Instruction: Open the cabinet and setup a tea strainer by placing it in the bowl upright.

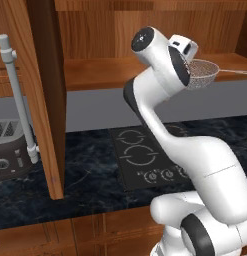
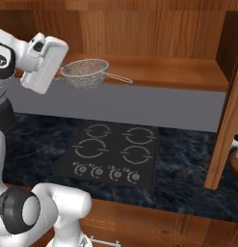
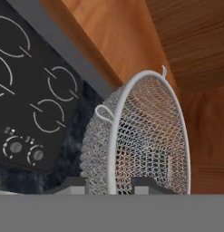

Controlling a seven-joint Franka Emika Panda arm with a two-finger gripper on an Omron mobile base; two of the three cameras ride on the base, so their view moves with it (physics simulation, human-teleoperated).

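Note:
The cabinet stands open, its left door [image 1: 42,100] with grey bar handle [image 1: 16,95] swung toward me and its right door [image 2: 229,120] swung out too. The tea strainer [image 2: 84,72], a silver mesh basket with a thin wire handle, hangs at the front edge of the wooden shelf [image 2: 178,72]. My gripper [image 2: 60,72] is shut on its rim from the left. In the hand view the tea strainer [image 3: 145,136] lies tilted, its rim running down between my gripper's [image 3: 109,186] tips. From the left base view, the strainer [image 1: 202,75] pokes out behind my hand.
A black cooktop [image 2: 111,154] is set into the dark marble counter [image 1: 85,175] right under the strainer. A grey toaster [image 1: 7,150] sits behind the left door. A brown round thing [image 2: 234,166] shows at the right edge; whether it is the bowl is unclear.

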